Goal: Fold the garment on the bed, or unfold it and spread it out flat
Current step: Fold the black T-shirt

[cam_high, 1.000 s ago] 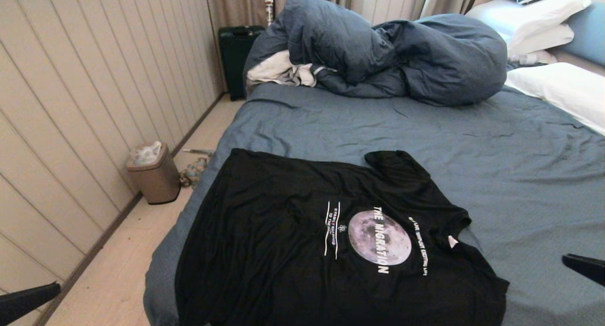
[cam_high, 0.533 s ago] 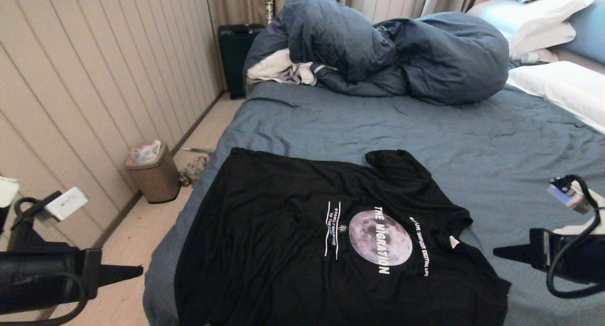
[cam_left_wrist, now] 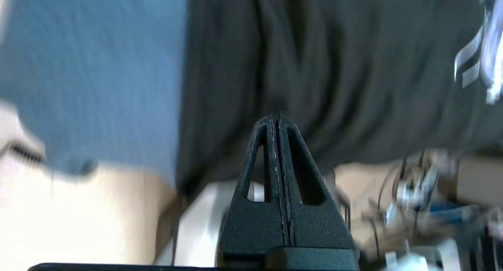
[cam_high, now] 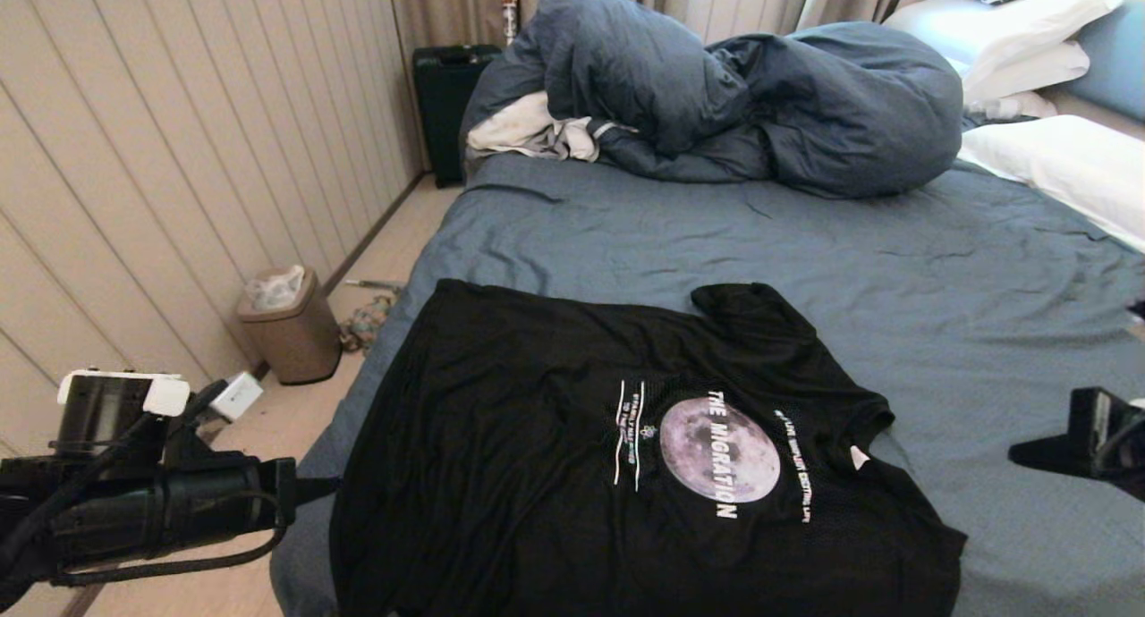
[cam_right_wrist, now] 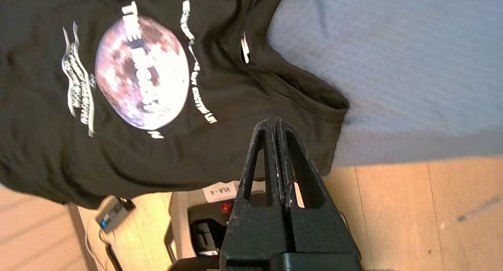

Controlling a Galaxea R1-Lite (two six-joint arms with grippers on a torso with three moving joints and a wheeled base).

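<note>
Black T-shirt, flat on bed, print up; left hand at nine o'clock, right hand at three, newly arrived, both pinched empty—folding unstarted.

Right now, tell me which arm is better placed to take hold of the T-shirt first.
Left, probably. The left gripper has its shut fingers at the T-shirt's hem edge; the right gripper hangs clear of it.

Both arms are matte black with looping black cables, white camera modules, and pointed, slotted black claws.
</note>
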